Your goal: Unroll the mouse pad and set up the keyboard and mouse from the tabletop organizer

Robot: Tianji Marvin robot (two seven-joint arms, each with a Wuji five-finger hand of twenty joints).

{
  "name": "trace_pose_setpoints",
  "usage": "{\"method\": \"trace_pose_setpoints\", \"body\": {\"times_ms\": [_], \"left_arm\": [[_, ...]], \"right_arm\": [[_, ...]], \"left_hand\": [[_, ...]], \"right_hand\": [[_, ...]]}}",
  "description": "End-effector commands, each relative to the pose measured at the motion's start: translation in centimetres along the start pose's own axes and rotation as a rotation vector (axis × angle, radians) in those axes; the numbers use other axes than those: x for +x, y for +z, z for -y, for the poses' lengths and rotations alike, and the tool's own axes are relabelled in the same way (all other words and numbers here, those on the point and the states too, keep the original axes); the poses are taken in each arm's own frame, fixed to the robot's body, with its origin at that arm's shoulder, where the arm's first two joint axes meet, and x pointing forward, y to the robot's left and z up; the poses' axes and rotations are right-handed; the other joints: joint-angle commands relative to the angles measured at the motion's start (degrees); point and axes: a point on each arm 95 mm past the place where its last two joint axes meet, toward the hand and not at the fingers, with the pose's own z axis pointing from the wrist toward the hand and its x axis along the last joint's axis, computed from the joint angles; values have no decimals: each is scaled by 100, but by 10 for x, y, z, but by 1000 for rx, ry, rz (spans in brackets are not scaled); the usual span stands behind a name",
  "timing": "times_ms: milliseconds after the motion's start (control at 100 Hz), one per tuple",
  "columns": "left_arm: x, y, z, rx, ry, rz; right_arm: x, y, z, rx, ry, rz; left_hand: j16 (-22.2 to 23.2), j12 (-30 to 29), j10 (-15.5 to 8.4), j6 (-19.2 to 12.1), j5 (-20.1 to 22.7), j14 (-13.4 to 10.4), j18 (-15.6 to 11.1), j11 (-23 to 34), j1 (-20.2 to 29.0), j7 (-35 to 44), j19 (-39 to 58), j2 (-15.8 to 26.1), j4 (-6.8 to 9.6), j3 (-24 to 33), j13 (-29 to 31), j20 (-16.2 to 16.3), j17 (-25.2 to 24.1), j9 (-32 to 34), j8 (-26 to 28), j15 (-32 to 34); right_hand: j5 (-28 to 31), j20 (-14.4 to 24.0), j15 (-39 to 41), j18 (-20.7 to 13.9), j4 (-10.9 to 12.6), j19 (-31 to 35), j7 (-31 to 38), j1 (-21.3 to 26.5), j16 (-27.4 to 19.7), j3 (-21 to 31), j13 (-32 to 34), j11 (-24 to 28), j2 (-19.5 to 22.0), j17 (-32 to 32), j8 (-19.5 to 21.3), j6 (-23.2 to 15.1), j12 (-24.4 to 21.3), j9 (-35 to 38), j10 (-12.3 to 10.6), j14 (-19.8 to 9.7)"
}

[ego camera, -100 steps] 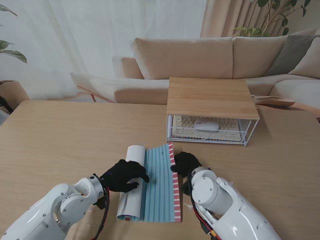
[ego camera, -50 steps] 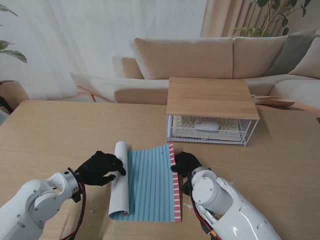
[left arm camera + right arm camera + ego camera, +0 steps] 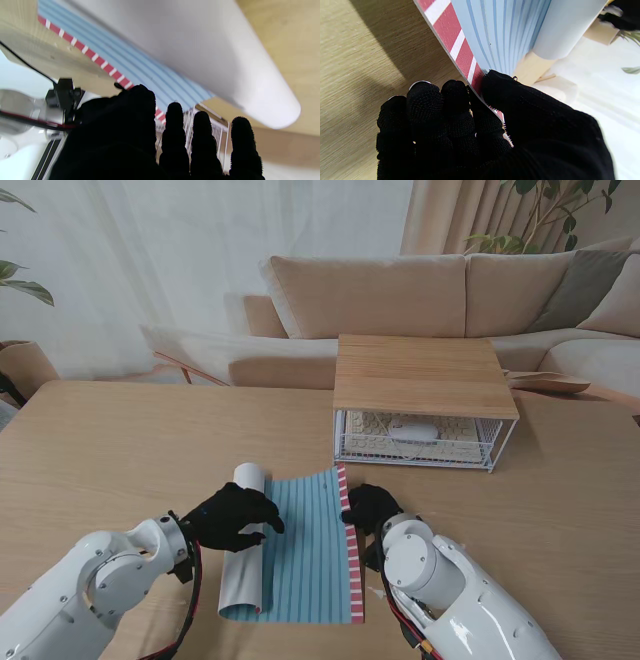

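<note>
The mouse pad (image 3: 305, 545) lies partly unrolled in front of me, blue-striped with a red-and-white edge (image 3: 455, 37). Its still-curled pale roll (image 3: 243, 565) sits on the left. My left hand (image 3: 235, 518) rests over the roll's far part, fingers (image 3: 240, 140) partly curled, reaching onto the blue surface (image 3: 150, 75). My right hand (image 3: 370, 505) pinches the red-and-white edge between thumb and fingers (image 3: 440, 100). The keyboard (image 3: 455, 442) and white mouse (image 3: 413, 430) lie inside the wire organizer (image 3: 420, 375) farther back on the right.
The organizer has a flat wooden top and a white wire basket under it (image 3: 215, 125). A beige sofa (image 3: 400, 290) stands beyond the table's far edge. Bare wooden table (image 3: 120, 450) spreads to the left of the pad.
The roll has been pushed left, so more blue surface shows. My left hand went left beside the roll, then came back right on top of it. The right hand kept its hold.
</note>
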Motion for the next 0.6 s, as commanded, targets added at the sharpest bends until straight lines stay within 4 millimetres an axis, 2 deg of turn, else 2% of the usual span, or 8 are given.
{"method": "trace_pose_setpoints", "body": {"times_ms": [0,200,420,520,590], "left_arm": [[-7,-4,-8,-60,-11,16],[-22,-19,-11,-149,19,29],[-41,-51,-1,-190,89,56],[-48,-71,12,-196,161,78],[-52,-88,23,-191,219,104]], "right_arm": [[3,0,7,25,10,-6],[3,0,7,24,8,-6],[3,0,7,23,5,-9],[4,0,8,26,5,-12],[4,0,8,26,3,-13]], "left_hand": [[-71,-38,3,-30,102,-85,50,-90,-8,-50,-254,250,-247,-300,122,-138,-47,112,-60,-52],[-76,-49,-39,-51,227,-107,58,-119,-44,-53,-330,247,-207,-492,128,-175,-53,116,-79,-99],[-39,-48,-22,-50,440,-60,115,-96,22,-22,-372,134,-208,-518,367,-195,-42,361,-89,-85],[152,30,37,-37,730,156,202,93,-33,102,-78,-13,-228,-508,958,-48,-32,1057,-56,92],[326,52,49,-50,996,223,242,106,-28,222,-38,-153,-245,-434,1246,-24,7,1414,-119,72]], "right_hand": [[-15,289,111,-296,171,402,211,271,79,278,-21,268,112,-112,154,-101,26,-20,502,181],[-25,293,106,-296,177,390,211,276,81,275,-53,276,133,-132,179,-103,11,-40,505,176],[-34,293,107,-318,180,368,212,272,84,260,-60,288,137,-153,209,-111,-2,-51,494,175],[-32,272,67,-387,185,321,204,275,68,263,-69,278,136,-152,215,-109,-22,-43,464,143],[-30,267,39,-406,185,309,203,273,55,261,-55,279,130,-148,219,-120,-26,-43,463,143]]}}
